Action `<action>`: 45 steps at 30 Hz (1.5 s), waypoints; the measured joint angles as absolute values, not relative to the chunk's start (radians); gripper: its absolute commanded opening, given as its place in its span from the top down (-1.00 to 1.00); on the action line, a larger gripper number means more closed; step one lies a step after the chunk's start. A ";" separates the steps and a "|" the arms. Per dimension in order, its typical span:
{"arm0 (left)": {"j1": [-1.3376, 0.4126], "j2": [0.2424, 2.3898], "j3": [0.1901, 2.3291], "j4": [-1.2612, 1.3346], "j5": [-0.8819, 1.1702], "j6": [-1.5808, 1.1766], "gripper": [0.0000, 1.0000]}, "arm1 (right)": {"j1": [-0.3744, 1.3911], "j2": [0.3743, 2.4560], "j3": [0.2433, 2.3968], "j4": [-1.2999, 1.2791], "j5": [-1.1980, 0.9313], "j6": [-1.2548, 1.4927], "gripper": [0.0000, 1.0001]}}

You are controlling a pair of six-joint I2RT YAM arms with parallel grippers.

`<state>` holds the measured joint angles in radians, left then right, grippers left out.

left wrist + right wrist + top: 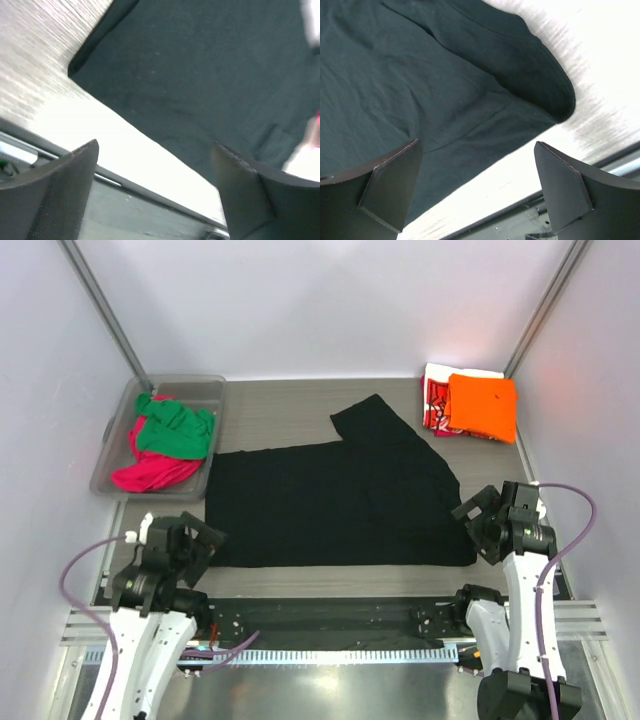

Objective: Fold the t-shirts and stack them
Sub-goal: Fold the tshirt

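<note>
Left gripper [155, 150]: its two dark fingers stand wide apart with nothing between them, hanging over the near left corner of a black cotton t-shirt [200, 80]. Right gripper [477, 145]: also spread wide and empty, above the shirt's near right corner, where the cloth ends in a rounded doubled edge.

From overhead, the left gripper [198, 540] sits at 8 o'clock and the right gripper [475, 515] at 4 o'clock. The black t-shirt [330, 505] lies flat between them, filling the middle of the grey wood-grain table [280, 405], with one flap pointing towards 12 o'clock.

At 2 o'clock, a folded orange t-shirt [483, 405] rests on a folded red-and-white printed t-shirt [432, 400]. At 10 o'clock, a clear plastic bin [110, 455] holds a crumpled green t-shirt [178, 430] on top of a crumpled magenta t-shirt [150, 472].

Handling, as a judgement: the black shirt looks light, thin and limp. It will probably sag and drape from wherever it is pinched, and it will not hold a shape by itself. The best holds appear to be the two near corners, one per gripper, catching every layer at the hem. The cloth lies flat against the table, so the fingertips would need to come down very low to get under its edge.
</note>
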<state>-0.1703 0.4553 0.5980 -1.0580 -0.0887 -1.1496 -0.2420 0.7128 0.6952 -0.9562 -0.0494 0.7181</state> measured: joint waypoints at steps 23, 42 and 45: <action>-0.171 0.587 0.887 -0.944 -0.163 -0.685 -0.99 | 0.155 1.784 1.625 -0.651 -0.078 0.424 -0.99; -0.171 0.519 0.833 -0.841 -0.126 -0.645 -0.98 | 0.207 2.582 2.293 -0.427 0.131 0.365 -0.97; -0.171 0.506 0.833 -0.841 -0.126 -0.645 -0.98 | 0.209 2.606 2.340 -0.407 0.161 0.358 -0.96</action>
